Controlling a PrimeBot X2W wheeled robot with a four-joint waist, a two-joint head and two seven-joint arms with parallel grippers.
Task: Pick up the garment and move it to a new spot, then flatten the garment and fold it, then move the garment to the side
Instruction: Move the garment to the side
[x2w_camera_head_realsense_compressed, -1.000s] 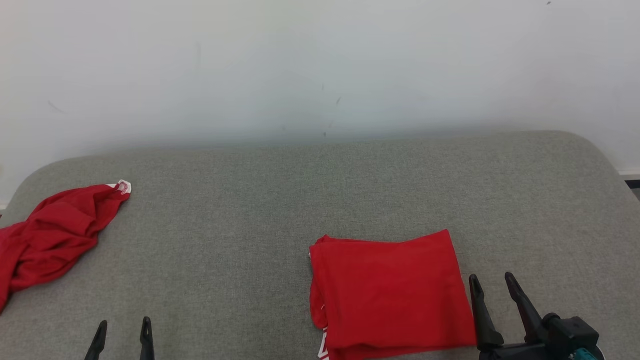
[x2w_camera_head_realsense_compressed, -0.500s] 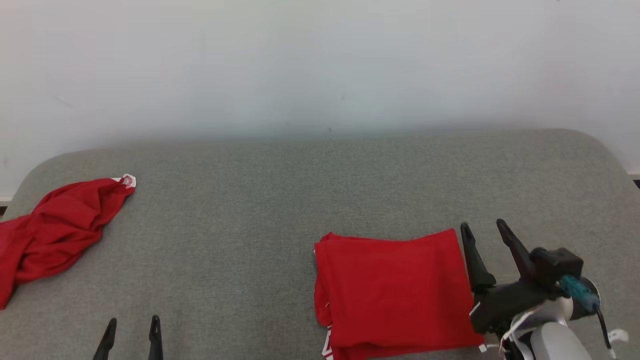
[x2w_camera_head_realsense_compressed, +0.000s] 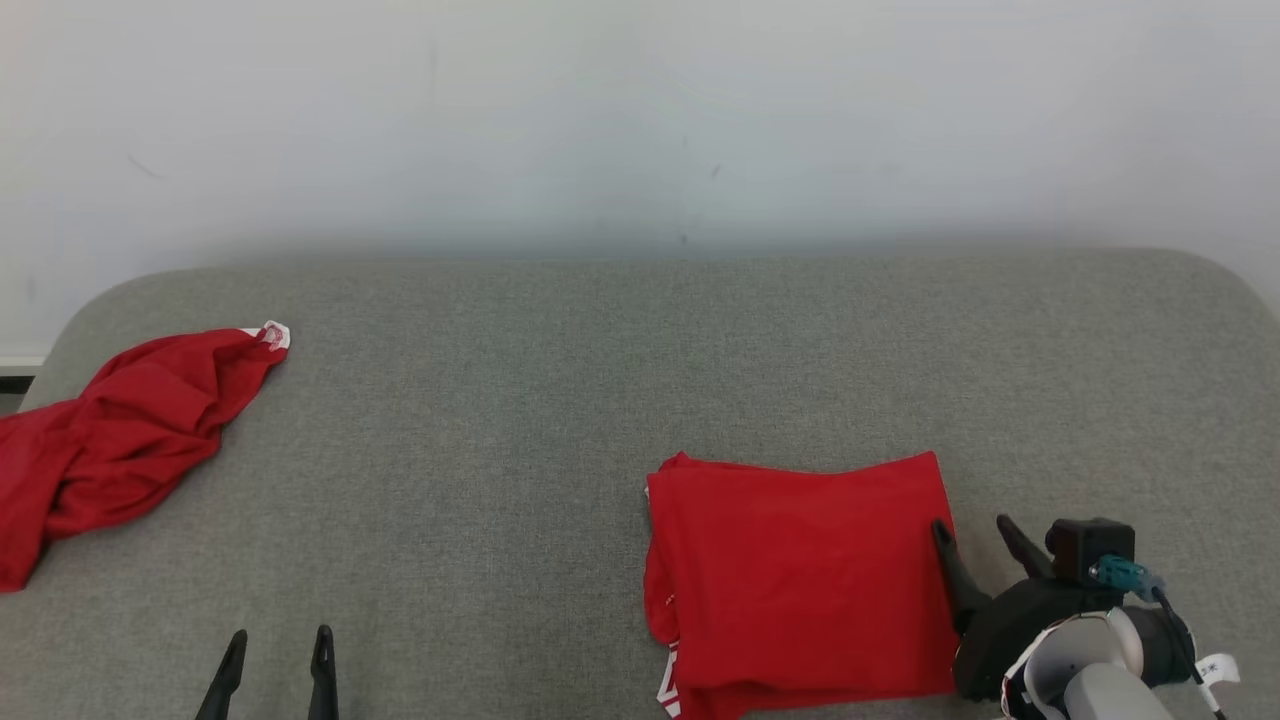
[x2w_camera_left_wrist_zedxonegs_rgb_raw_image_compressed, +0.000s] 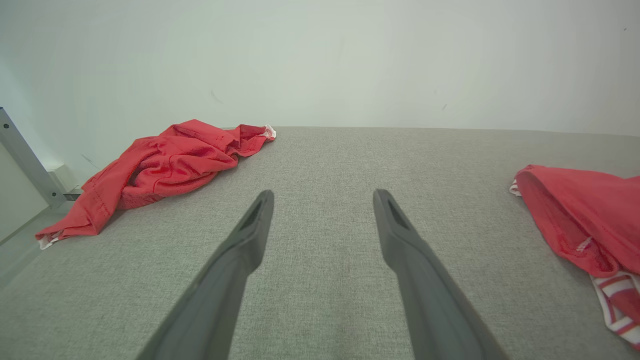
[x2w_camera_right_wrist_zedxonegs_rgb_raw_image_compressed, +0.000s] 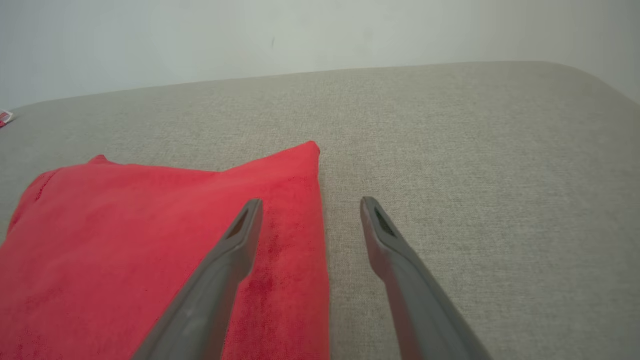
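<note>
My right jaws are spread wide, straddling the right edge of the folded red cloth garment (x2w_camera_head_realsense_compressed: 800, 580) on the grey fabric cushion (x2w_camera_head_realsense_compressed: 600, 350), nothing pinched. Left jaws spread too, crumpled red cloth heap (x2w_camera_head_realsense_compressed: 110, 430) well off to their left

Grey fabric surface (x2w_camera_head_realsense_compressed: 560, 400) against a plain pale wall (x2w_camera_head_realsense_compressed: 640, 110)

Plenty of open bed (x2w_camera_head_realsense_compressed: 560, 400) in the middle; only the folded garment (x2w_camera_head_realsense_compressed: 800, 570) on the right and the red heap (x2w_camera_head_realsense_compressed: 110, 440) far left block anything.
</note>
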